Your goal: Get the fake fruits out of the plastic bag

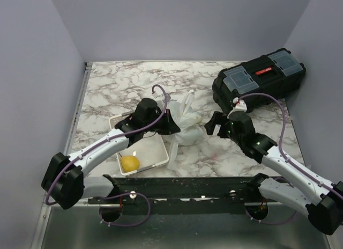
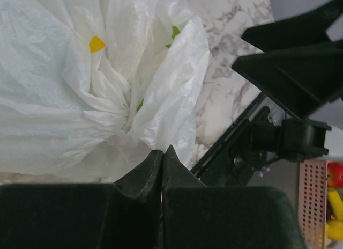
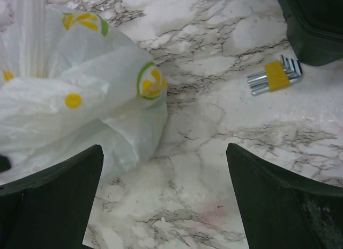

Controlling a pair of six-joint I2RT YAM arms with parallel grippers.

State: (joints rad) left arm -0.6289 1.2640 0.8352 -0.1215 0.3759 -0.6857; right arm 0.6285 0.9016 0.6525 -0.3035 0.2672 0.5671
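- My left gripper is pressed together, pinching a gathered fold on the left side of the plastic bag, above the far corner of the white tray
- My right gripper is spread wide and empty, low over the marble table, with the bag just beside it on its left
- The bag sits between my two grippers, its long axis running near to far and one loop handle pointing to the far side and the other trailing toward the near side
- Some fake fruits show in the white tray; I judge the rest are inside the bag's bulge
- The right arm is the free one, so I judge it should reach for the mouth while the left anchors the bag
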